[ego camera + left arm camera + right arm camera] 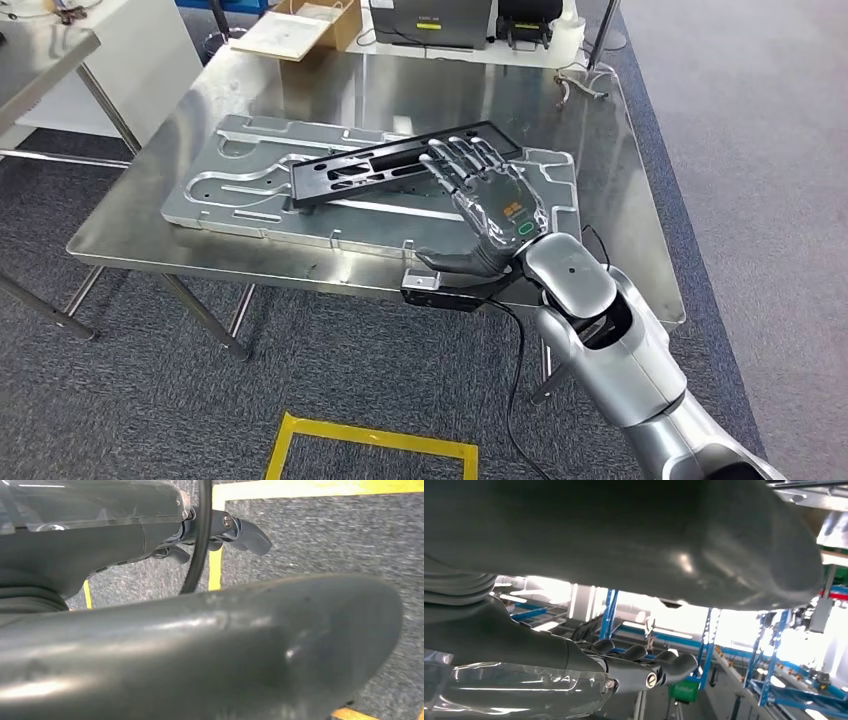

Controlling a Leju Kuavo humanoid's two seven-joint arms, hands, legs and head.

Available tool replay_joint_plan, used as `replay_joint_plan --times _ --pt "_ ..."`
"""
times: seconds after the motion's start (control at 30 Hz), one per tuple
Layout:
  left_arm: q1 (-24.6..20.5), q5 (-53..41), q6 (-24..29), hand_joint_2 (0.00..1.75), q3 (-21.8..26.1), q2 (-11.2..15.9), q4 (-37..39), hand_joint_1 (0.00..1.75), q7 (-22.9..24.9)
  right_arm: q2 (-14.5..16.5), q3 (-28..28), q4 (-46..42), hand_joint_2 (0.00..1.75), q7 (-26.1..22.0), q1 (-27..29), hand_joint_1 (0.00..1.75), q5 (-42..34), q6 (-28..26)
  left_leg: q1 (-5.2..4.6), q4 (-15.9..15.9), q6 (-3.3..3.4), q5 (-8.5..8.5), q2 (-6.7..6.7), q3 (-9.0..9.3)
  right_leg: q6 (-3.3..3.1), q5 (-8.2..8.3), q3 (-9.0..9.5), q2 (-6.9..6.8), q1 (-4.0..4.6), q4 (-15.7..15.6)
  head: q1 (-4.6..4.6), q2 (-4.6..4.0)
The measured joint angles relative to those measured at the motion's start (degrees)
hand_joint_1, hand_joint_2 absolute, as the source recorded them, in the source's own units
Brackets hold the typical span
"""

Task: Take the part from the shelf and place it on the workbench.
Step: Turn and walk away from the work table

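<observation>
Centre frame, my right hand point(490, 200) hovers fingers spread, holding nothing, over the black part point(400, 165), which lies on the grey fixture plate point(240, 185) atop the workbench point(620, 180), its long axis running lower left to upper right beneath the fingertips.

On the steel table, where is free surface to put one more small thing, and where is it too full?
Bare table lies right of the silver plate, toward the right edge, and in a strip along the near edge. The middle is crowded: the black part lies on the plate, with the right robot hand over it. The far edge holds boxes.
</observation>
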Motion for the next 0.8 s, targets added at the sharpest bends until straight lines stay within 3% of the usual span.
replay_joint_plan --times 0.03,0.13,0.17,0.2,0.23,0.27,0.3,0.37,0.43,0.5,0.53,0.63,0.67,0.7,0.73,0.8 --pt "0.1 -0.1 -0.1 0.00 0.0 -0.1 -0.1 0.00 0.0 -0.8 -0.4 -0.7 0.00 0.1 0.6 0.00 0.1 -0.3 0.01 -0.1 0.68 0.73 0.11 -0.58 0.21 -1.72 -0.48 0.04 -0.10 1.1 0.01 0.00" --pt "0.3 -0.6 -0.4 0.00 0.0 -0.4 -0.5 0.00 -0.1 -3.4 -2.1 -3.2 0.00 0.4 2.4 0.00 0.2 -1.1 -0.31 -0.1 1.98 2.96 0.28 -3.09 0.30 -10.89 -2.63 0.16 0.08 10.1 0.01 0.00" --pt "0.4 -0.7 -0.4 0.00 0.0 -0.5 -0.7 0.00 -0.2 -4.3 -2.8 -4.2 0.00 0.5 3.3 0.00 0.2 -1.4 -0.53 -0.1 2.16 3.64 0.29 -4.01 0.23 -12.32 -2.85 0.19 0.22 13.2 0.01 0.00" --pt "0.6 -0.8 -0.6 0.00 0.0 -0.7 -0.9 0.00 -0.3 -5.4 -3.5 -5.4 0.00 0.6 4.7 0.00 0.2 -1.9 -0.77 0.0 2.29 4.29 0.28 -4.90 0.06 -12.12 -2.38 0.21 0.36 15.1 0.00 0.00" --pt "0.8 -0.8 -0.8 0.00 0.1 -0.9 -1.2 0.00 -0.3 -6.6 -4.5 -6.9 0.00 0.6 6.6 0.00 0.3 -2.5 -1.04 0.0 2.39 4.91 0.22 -5.78 -0.23 -10.81 -1.10 0.22 0.55 15.4 0.01 0.00" --pt "1.0 -0.8 -1.1 0.00 0.1 -1.2 -1.6 0.00 -0.4 -7.9 -5.6 -8.5 0.00 0.6 8.7 0.00 0.4 -3.2 -1.30 0.0 2.47 5.50 0.12 -6.58 -0.69 -9.21 1.00 0.22 0.79 14.0 0.00 0.00" --pt "1.2 -0.9 -1.4 0.00 0.1 -1.5 -2.0 0.00 -0.4 -8.9 -6.9 -10.1 0.00 0.6 10.7 0.00 0.6 -3.8 -1.49 0.1 2.52 6.06 0.03 -7.23 -1.33 -8.24 3.90 0.22 1.15 11.1 0.00 0.00" --pt "1.6 -1.3 -1.9 0.00 0.2 -2.2 -2.7 0.00 -0.2 -10.5 -9.5 -13.1 0.00 0.5 13.4 0.00 0.9 -4.8 -1.91 0.1 2.34 7.00 0.05 -8.11 -2.52 -9.22 10.07 0.00 1.86 2.9 0.00 0.00" --pt "1.8 -1.7 -2.2 0.00 0.3 -2.7 -3.3 0.00 0.1 -11.4 -11.6 -15.5 0.00 0.4 15.5 0.00 1.1 -5.7 -2.00 -0.1 1.90 8.09 0.29 -8.57 -3.01 -10.55 12.93 -0.16 2.32 -2.1 0.00 0.00" --pt "1.8 -2.1 -2.3 0.00 0.4 -2.9 -4.0 0.00 0.5 -12.2 -12.9 -17.5 0.00 0.3 17.7 0.00 1.6 -6.3 -2.01 -0.1 1.33 8.41 0.30 -9.01 -3.18 -9.58 12.59 -0.30 2.06 -3.2 0.01 0.00" --pt "1.9 -2.3 -2.3 0.00 0.4 -3.0 -4.3 0.00 0.5 -12.5 -13.3 -18.4 0.00 0.2 18.8 0.00 1.9 -6.7 -1.97 0.6 0.95 7.22 0.24 -9.37 -3.36 -8.89 12.20 -0.42 1.82 -3.5 0.01 0.00" --pt "2.2 -3.1 -2.5 0.00 0.5 -3.5 -5.1 0.00 0.3 -12.8 -14.0 -21.7 0.00 0.1 21.7 0.00 3.1 -8.0 -1.21 8.8 -0.41 -1.19 0.14 -11.17 -3.85 -7.00 10.13 -0.60 1.41 -3.4 0.00 0.00" --pt "2.3 -3.3 -2.5 0.00 0.5 -3.6 -5.4 0.00 0.1 -12.8 -14.2 -22.7 0.00 0.1 22.7 0.00 3.5 -8.5 -0.89 12.4 -0.81 -3.07 0.16 -11.58 -3.80 -6.40 9.21 -0.64 1.34 -3.2 0.00 0.00" --pt "2.3 -3.4 -2.6 0.00 0.5 -3.6 -5.7 0.00 0.0 -13.0 -14.5 -23.7 0.00 0.3 23.8 0.00 3.8 -9.0 -0.62 15.0 -1.18 -3.36 0.17 -11.50 -3.58 -5.79 8.21 -0.68 1.23 -3.0 0.01 0.00" --pt "2.2 -3.5 -2.7 0.00 0.5 -3.7 -6.0 0.00 0.0 -13.1 -14.8 -24.7 0.00 0.6 25.3 0.00 4.1 -9.6 -0.37 16.1 -1.51 -2.27 0.18 -10.72 -3.32 -5.21 7.17 -0.76 1.09 -2.7 0.01 0.00" --pt "2.2 -3.6 -3.0 0.00 0.5 -4.2 -6.9 0.00 0.1 -13.5 -15.9 -27.1 0.00 1.2 29.4 0.00 4.4 -10.9 0.10 12.8 -2.04 0.77 0.14 -6.41 -2.63 -4.26 5.06 -0.90 0.76 -1.7 -0.01 0.00"
